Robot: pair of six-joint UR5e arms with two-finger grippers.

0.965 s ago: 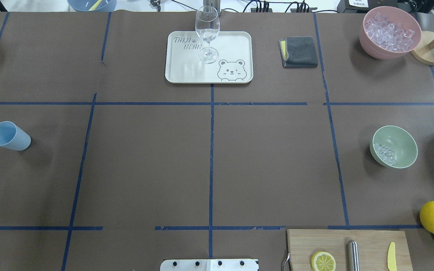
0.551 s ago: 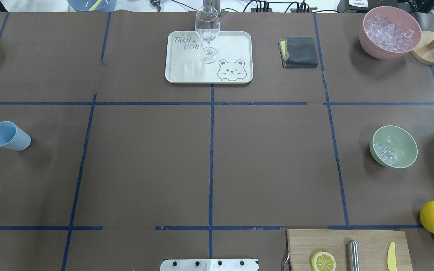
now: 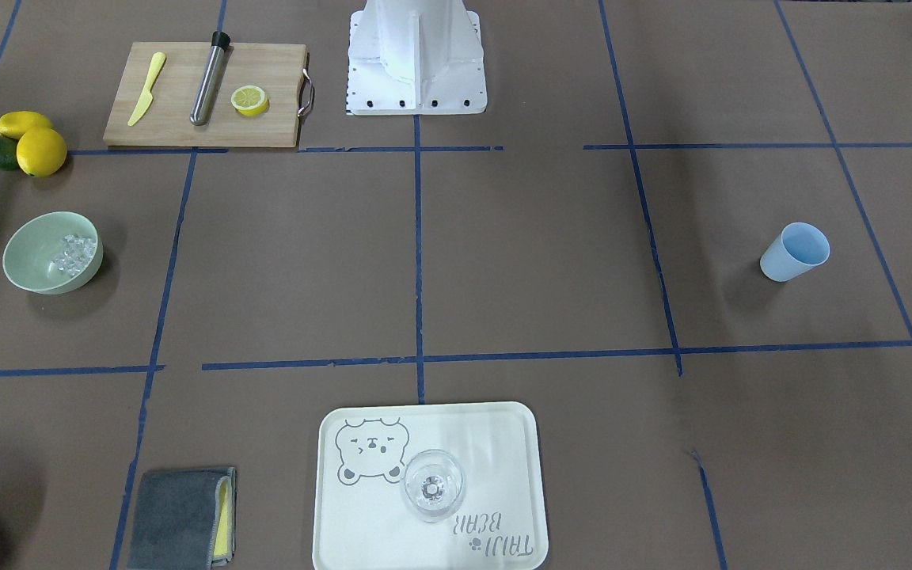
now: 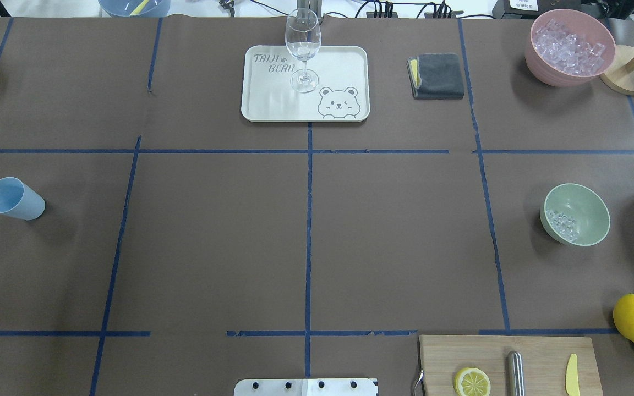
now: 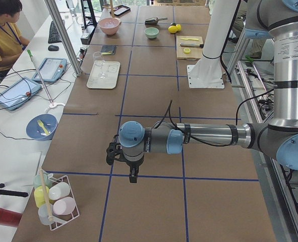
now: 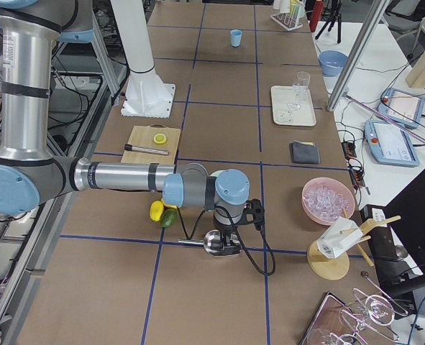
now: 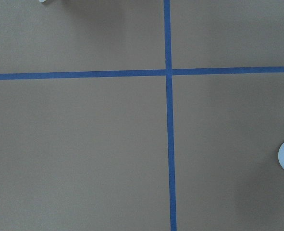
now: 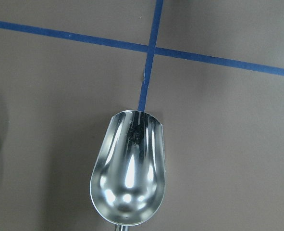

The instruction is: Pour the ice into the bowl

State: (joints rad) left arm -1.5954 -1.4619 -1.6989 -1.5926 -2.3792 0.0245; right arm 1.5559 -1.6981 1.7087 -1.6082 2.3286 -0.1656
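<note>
Judging from the layout, the pour looks done. The ice [image 4: 562, 224] lies inside the bowl [image 4: 589, 206], heaped at the bowl's 8 o'clock, and the bowl sits at 3 o'clock on the worktop [image 4: 306, 231] in the overhead view. The scoop [image 8: 129, 173] is empty, and already set down on the worktop.

Ice: small clear glassy cubes. Bowl: round, smooth, matte, pale mint green. Scoop: polished metal, rounded trough, mirror shine. Worktop: brown paper crossed by blue tape lines.

The right end effector [image 6: 226, 243] hangs over the scoop. The left end effector [image 5: 132, 174] hovers over bare paper. Both show only in the side views, so whether they are spread or pressed together cannot be told.
</note>
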